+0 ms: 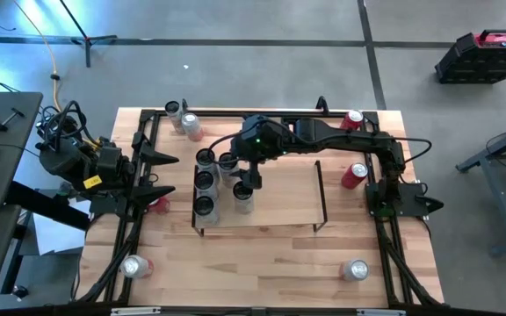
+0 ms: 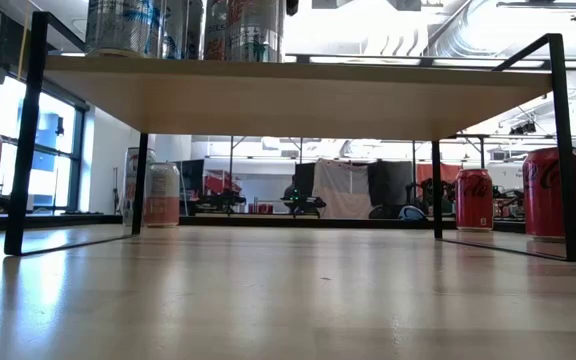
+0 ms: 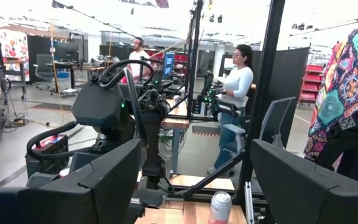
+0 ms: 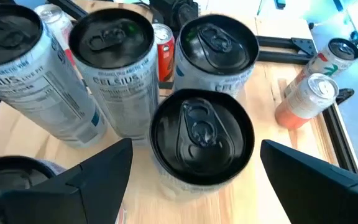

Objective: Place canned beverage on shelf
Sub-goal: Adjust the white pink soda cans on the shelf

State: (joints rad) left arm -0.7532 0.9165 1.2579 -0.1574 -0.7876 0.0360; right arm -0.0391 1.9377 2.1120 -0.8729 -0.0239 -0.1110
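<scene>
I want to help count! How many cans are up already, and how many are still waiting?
Five cans already stand on the shelf. The right hand hangs open around one of them, gripping nothing. The left hand waits open at the table's left edge. Seven more cans, like the red one, wait on the table.

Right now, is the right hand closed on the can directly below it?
No: in the right wrist view the right hand stands open, its fingers apart on either side of the black-topped can.
</scene>
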